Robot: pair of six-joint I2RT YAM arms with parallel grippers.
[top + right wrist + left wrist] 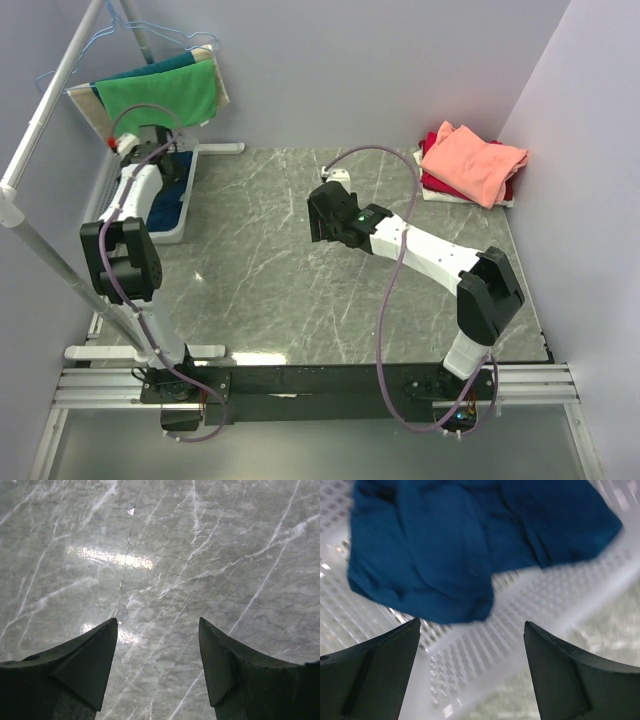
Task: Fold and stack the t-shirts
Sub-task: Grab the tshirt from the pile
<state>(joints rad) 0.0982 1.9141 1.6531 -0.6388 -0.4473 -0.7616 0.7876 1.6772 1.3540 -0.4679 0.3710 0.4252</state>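
A grey bench, veined in white like marble, fills the cell. Its polished top throws back soft overhead light, with a bright glare patch in the right wrist view. Plain pale lilac walls close it in: the back wall, the right wall and the left wall. Along the left side stands a white tube rack, with a green cloth hung at its far end. Below that, a white mesh basket sits at the bench's left edge. An aluminium rail runs along the near edge, above a dull grey floor.
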